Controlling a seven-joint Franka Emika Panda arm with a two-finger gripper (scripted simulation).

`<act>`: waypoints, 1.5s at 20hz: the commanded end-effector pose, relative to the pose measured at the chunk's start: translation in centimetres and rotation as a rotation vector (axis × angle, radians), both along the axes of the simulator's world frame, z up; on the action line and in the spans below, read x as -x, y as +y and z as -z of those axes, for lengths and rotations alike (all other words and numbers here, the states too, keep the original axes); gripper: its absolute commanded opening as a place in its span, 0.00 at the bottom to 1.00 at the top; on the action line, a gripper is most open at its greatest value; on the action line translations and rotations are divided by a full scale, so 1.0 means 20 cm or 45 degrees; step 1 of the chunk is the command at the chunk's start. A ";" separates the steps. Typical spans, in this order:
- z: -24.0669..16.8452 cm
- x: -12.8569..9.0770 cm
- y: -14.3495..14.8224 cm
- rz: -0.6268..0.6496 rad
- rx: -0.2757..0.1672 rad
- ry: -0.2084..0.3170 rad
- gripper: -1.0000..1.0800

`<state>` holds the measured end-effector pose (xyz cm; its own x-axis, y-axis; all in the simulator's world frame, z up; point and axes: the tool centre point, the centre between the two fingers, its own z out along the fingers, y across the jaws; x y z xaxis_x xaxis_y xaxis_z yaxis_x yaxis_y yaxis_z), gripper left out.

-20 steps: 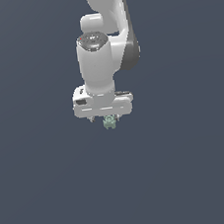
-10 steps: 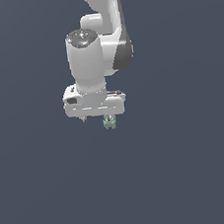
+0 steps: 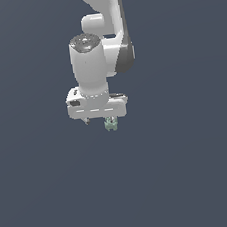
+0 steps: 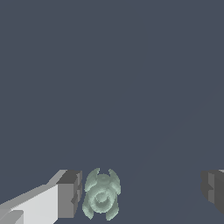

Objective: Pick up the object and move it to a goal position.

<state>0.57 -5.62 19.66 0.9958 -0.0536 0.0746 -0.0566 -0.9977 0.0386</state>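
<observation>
Wide apart is how the fingers of my claw (image 4: 140, 192) stand, one dark pad (image 4: 70, 192) right beside the object (image 4: 101, 194) and the other pad well off at the far edge of the wrist view, so nothing is clamped. That object, a small pale mint-green lump with ridged bumps, sits between the pads, close against one of them; whether it touches, I cannot tell. In the exterior view it (image 3: 110, 124) shows just under the white body of the claw (image 3: 98, 118), toward the exterior view's right end of it, with the plain dark grey ground (image 3: 194, 176) all round. Compared with a second ago, my arm has drifted toward the exterior view's left, though it has edged slightly back right since half a second ago, while the lump has kept its spot, so it now sits off-centre under me. I judge that I must re-centre before closing, or the grip may push it aside. No writing, brand or label can be read anywhere.
</observation>
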 end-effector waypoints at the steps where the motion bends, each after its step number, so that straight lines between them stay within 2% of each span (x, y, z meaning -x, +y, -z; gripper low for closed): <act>1: 0.05 0.03 0.02 0.010 -0.007 0.008 0.96; 17: 0.48 0.42 0.18 0.123 -0.055 0.080 0.96; 22: 0.52 0.47 0.20 0.137 -0.059 0.088 0.96; 30: 0.56 0.47 0.20 0.137 -0.059 0.089 0.96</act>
